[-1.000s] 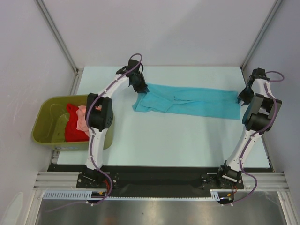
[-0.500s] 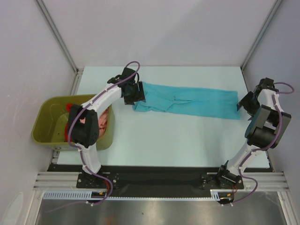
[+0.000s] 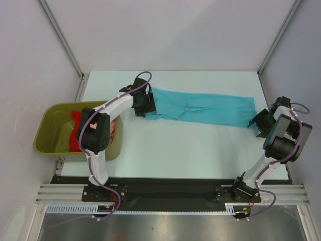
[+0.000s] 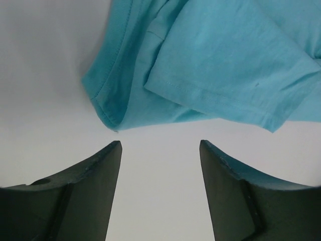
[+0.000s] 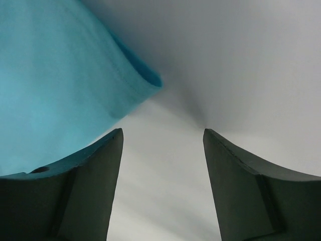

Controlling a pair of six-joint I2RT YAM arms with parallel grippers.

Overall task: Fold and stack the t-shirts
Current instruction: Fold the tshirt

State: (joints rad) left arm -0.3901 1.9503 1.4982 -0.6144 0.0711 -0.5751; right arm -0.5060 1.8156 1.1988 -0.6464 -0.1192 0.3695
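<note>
Pale table (image 3: 190, 145): olive tub (image 3: 42, 131) at left holds red t-shirt (image 3: 74, 142) and salmon t-shirt (image 3: 115, 127), apparently unfolded. Left gripper (image 4: 160, 145), jaws wide, empty, at left end of turquoise t-shirt (image 3: 205, 109), a long strip across the far middle; right gripper (image 5: 163, 133), wide, empty, at its right end. Folding judged partway; nothing stacked.

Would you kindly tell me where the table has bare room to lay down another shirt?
The broad strip of table between the turquoise shirt and the near edge is bare; a narrower band runs behind it. It is crowded at the shirt's ends, by the left gripper and right gripper.
</note>
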